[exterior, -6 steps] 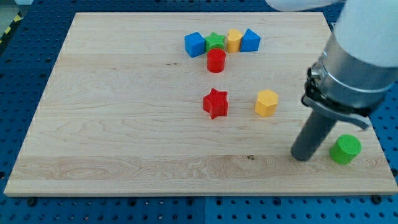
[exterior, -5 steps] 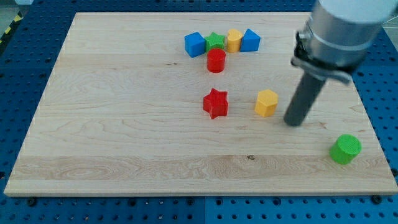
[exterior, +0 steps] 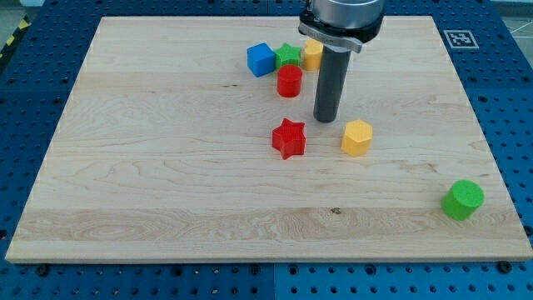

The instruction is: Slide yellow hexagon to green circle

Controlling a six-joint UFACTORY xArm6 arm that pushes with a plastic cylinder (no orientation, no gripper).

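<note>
The yellow hexagon (exterior: 357,137) lies right of the board's middle. The green circle (exterior: 462,200) stands near the board's lower right corner, far from the hexagon. My tip (exterior: 325,118) rests on the board just up and to the left of the yellow hexagon, with a small gap between them. It is up and to the right of the red star (exterior: 289,138).
A cluster sits near the view's top: a blue block (exterior: 261,60), a green star (exterior: 288,57), a yellow block (exterior: 312,55) partly behind the rod, and a red cylinder (exterior: 289,82) below them. The rod hides what lies right of the yellow block.
My tip has moved from beside the green circle up and to the left, past the yellow hexagon's right side, to its upper left. No block has moved.
</note>
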